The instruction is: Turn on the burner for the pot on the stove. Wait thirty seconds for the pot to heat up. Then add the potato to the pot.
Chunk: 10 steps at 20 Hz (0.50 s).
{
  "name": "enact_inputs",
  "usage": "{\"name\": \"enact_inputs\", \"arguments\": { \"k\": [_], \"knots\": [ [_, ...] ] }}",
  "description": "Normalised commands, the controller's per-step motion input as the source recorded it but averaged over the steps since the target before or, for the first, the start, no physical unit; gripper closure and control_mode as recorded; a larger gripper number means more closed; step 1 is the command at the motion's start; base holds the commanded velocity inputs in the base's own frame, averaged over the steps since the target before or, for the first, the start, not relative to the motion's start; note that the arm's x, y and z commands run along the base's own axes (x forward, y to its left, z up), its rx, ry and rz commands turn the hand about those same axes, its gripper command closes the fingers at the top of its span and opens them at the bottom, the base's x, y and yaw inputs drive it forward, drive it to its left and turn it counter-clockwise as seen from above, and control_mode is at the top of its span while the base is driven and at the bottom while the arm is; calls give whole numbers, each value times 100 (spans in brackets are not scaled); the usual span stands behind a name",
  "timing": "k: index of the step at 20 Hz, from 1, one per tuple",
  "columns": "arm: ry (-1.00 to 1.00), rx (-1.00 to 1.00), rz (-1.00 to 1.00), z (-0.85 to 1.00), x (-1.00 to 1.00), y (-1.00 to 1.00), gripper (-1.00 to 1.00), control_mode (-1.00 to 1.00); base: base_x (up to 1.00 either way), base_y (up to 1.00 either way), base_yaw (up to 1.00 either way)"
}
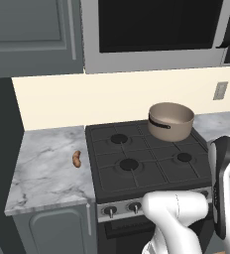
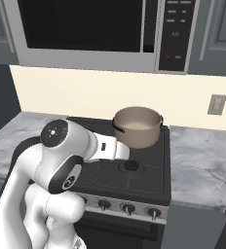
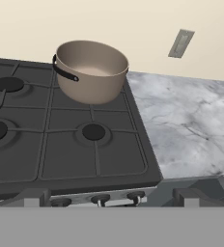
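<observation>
The tan-brown pot (image 1: 170, 120) (image 2: 137, 126) (image 3: 91, 70) stands empty on the back right burner of the black stove (image 1: 137, 149) (image 2: 149, 172) (image 3: 36, 144), its dark handle turned to the left. The small orange-brown potato (image 1: 77, 158) lies on the marble counter just left of the stove. Dark knobs (image 1: 109, 211) (image 2: 128, 209) (image 3: 100, 198) line the silver front panel. My gripper (image 3: 111, 200) is open and holds nothing; its fingertips (image 3: 34, 198) stand wide apart above the stove's front edge, well short of the pot.
A marble counter (image 1: 47, 168) lies left of the stove and another (image 2: 202, 160) (image 3: 186, 120) to its right. A microwave (image 1: 156, 30) (image 2: 100, 29) hangs above. A wall outlet (image 2: 216, 104) (image 3: 181, 43) is set in the backsplash.
</observation>
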Motion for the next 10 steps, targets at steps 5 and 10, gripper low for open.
{"name": "enact_inputs", "arguments": {
  "k": [5,10],
  "knots": [
    [0,0,0,0,0,0,-100,-100,0,0,0],
    [0,0,0,0,0,0,-100,-100,0,0,0]
  ]
}}
